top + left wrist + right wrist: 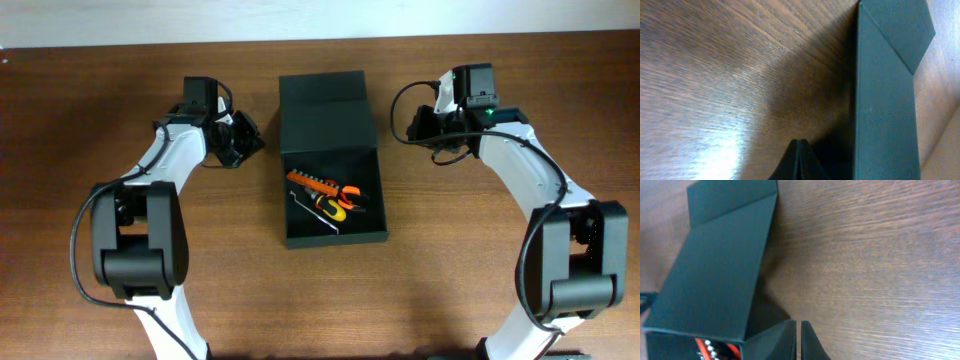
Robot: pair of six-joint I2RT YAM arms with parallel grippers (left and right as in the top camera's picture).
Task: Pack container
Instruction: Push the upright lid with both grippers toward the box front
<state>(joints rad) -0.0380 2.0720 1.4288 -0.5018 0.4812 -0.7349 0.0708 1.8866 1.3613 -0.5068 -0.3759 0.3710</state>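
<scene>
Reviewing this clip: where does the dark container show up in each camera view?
Overhead: container at the centre of the frame, open, with tools inside.
Left wrist: container runs down the right side.
Right wrist: container fills the upper left and reaches the bottom-left corner.
Shared landmark: the crease across its flap lid, visible in all three.
</scene>
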